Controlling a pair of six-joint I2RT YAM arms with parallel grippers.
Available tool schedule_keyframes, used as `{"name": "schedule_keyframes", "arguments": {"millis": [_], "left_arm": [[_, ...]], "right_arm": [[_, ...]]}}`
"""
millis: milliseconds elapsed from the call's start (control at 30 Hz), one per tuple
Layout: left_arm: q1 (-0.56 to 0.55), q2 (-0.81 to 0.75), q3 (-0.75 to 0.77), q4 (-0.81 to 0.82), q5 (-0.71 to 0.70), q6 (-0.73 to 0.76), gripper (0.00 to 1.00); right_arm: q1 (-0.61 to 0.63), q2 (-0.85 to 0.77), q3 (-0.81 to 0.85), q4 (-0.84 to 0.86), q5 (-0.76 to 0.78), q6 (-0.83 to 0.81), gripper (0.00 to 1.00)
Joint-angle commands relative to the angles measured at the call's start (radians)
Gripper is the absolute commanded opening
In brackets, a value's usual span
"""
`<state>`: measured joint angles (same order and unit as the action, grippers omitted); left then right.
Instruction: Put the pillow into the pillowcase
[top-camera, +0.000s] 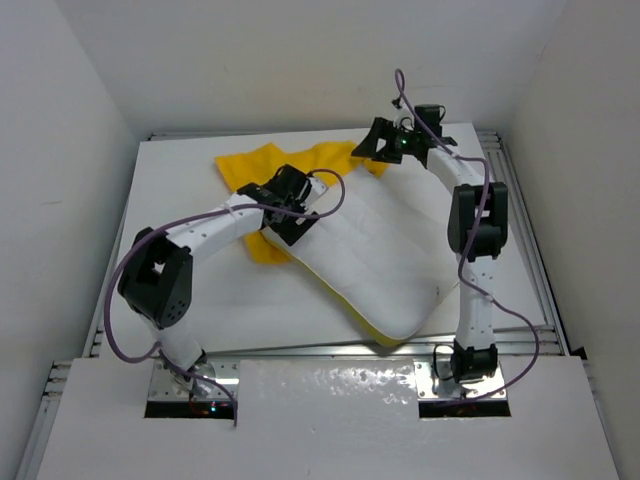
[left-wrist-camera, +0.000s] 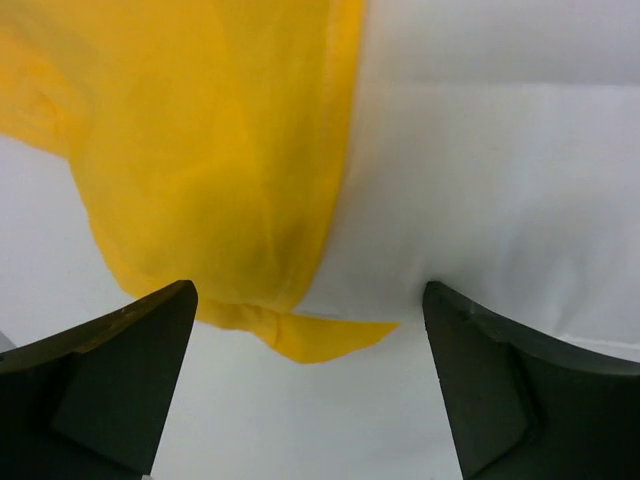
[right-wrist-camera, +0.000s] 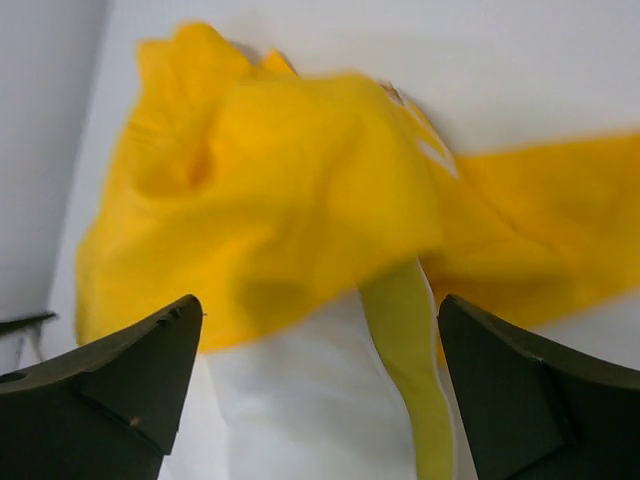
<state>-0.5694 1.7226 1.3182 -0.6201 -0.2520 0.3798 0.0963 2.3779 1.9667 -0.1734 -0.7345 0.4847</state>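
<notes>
The pillowcase covers part of the pillow (right wrist view blurry).

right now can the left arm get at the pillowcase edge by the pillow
Probably yes: the left gripper hangs open right over the pillowcase edge beside the pillow, and nothing shows between it and the fabric.

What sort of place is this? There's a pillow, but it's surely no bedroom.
Likely a robot lab test cell: plain white walls box in a white table, and the left arm and right arm are bolted at its near edge.
</notes>
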Motion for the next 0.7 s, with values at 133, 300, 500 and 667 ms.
{"name": "schedule_keyframes", "arguments": {"millis": [133,300,500,667], "left_arm": [[0.205,-0.19,0.007,-0.047,0.12,-0.103,1.0],[0.353,-0.385,-0.317,0.066,0.304,-0.16,0.64],[0.384,-0.339,-0.386,0.158,0.442,-0.249,0.94],[0.396,-0.23,-0.451,0.292,0.523,-0.37,0.83]], "right_arm": [[0.065,-0.455,-0.352,-0.094,0.358,-0.412,0.99],[0.244,-0.732,-0.78,0.15,0.533,-0.559,0.99],[0.522,-0.797,-0.991,0.275,0.774,-0.699,0.99],[0.649,-0.802,-1.075,0.328,0.856,-0.702,0.99]]}}
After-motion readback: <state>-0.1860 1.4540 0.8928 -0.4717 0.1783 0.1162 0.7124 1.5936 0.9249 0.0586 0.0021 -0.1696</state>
